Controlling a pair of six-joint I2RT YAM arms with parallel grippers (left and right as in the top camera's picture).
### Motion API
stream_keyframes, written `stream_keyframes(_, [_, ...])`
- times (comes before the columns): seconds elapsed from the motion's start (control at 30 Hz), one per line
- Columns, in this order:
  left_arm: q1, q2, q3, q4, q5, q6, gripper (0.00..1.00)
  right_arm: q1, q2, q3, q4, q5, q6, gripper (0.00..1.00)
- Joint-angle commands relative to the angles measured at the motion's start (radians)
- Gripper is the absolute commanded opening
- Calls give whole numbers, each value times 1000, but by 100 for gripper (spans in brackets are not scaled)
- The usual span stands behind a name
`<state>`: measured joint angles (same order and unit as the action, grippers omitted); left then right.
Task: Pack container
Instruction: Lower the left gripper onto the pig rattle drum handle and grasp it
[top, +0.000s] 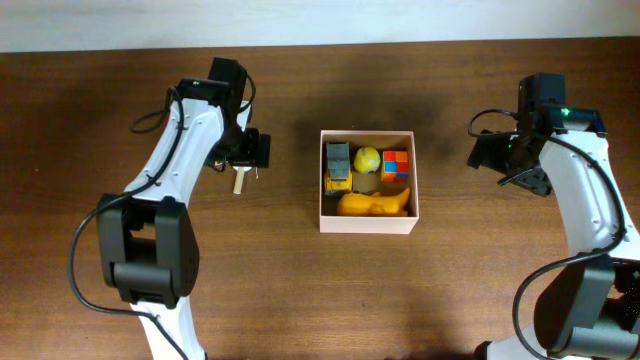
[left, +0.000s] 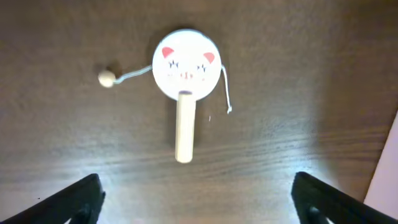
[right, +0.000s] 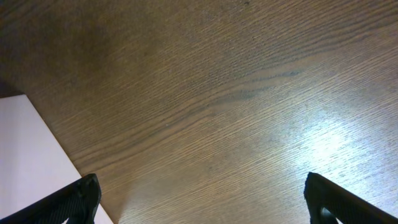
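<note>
The container (top: 367, 226) is a white-walled square box at the table's middle. It holds a yellow and grey toy truck (top: 338, 167), a yellow ball (top: 367, 159), a colour cube (top: 396, 166) and a yellow toy (top: 375, 204). A small rattle drum toy (left: 185, 71) with a cat face, wooden handle and a bead on one string lies flat on the table; its handle also shows in the overhead view (top: 239, 181). My left gripper (left: 199, 202) is open above it, empty. My right gripper (right: 202, 199) is open and empty over bare table right of the container, whose wall (right: 25, 162) shows at its left.
The dark wooden table (top: 300, 290) runs to a pale wall at the back. The container's white wall edge shows at the right of the left wrist view (left: 385, 168). Both arm bases stand at the front corners.
</note>
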<state>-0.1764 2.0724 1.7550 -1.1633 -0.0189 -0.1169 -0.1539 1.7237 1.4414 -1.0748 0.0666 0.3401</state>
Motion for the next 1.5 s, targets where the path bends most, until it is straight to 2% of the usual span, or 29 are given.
stream_keyframes(0.0, [-4, 32, -5, -17, 23, -29, 96, -4, 1, 1, 2, 20, 10, 99])
stream_keyframes(0.37, [-2, 155, -6, -19, 68, -29, 97, -4, 1, 1, 2, 20, 9, 99])
stream_keyframes(0.93, [3, 217, -7, 68, 48, -28, 94, -4, 1, 1, 2, 20, 9, 99])
stream_keyframes(1.0, [3, 217, -7, 73, 37, -28, 89, -4, 1, 1, 2, 20, 10, 99])
stream_keyframes(1.03, [3, 217, -7, 75, 29, -28, 80, -4, 1, 1, 2, 20, 9, 99])
stream_keyframes(1.1, [3, 217, -7, 75, 18, -28, 68, -4, 1, 1, 2, 20, 10, 99])
stream_keyframes(1.13, [3, 217, -7, 75, 14, -28, 59, -4, 1, 1, 2, 20, 10, 99])
stream_keyframes(1.3, [3, 217, -7, 75, 11, -28, 35, -4, 1, 1, 2, 20, 9, 99])
stream_keyframes(1.33, [3, 217, -7, 75, 11, -28, 32, -4, 1, 1, 2, 20, 9, 99])
stream_keyframes(1.43, [3, 217, -7, 75, 11, -28, 29, -4, 1, 1, 2, 20, 9, 99])
stream_keyframes(1.47, [3, 217, -7, 75, 11, -28, 24, -4, 1, 1, 2, 20, 10, 99])
